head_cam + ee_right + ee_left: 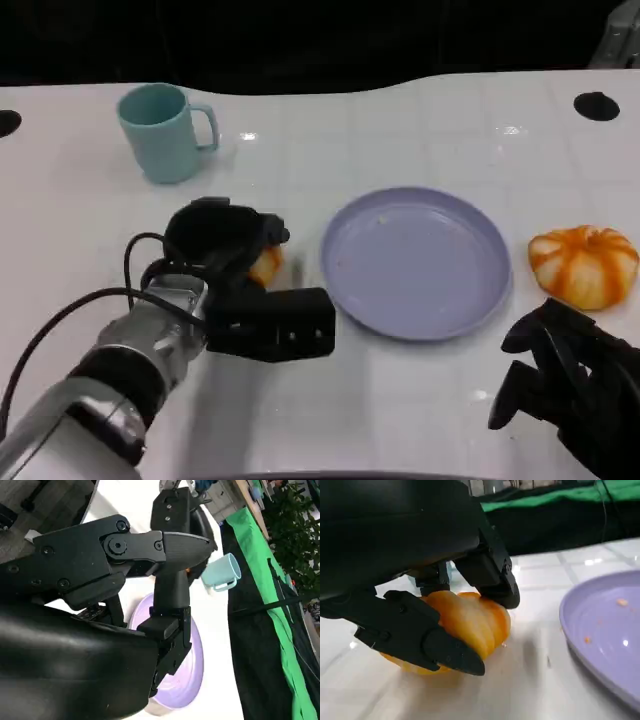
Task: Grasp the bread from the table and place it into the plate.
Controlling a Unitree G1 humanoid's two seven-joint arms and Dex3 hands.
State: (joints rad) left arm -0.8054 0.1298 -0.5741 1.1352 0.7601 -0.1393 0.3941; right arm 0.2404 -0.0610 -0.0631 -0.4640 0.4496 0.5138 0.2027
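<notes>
Bread (470, 622), orange and ridged, sits on the white table (420, 120) just left of the purple plate (415, 262), its long axis roughly along the table toward the plate; which end leads I cannot tell. The left hand (228, 240) is closing its fingers (420, 635) around the bread from both sides. The right hand (560, 385) is held still above the table near its front edge, fingers curled with nothing in them. A second orange bun (584, 264) lies right of the plate, and a teal mug (160, 131) stands behind. Green cloth (270, 590) hangs beyond the table.
</notes>
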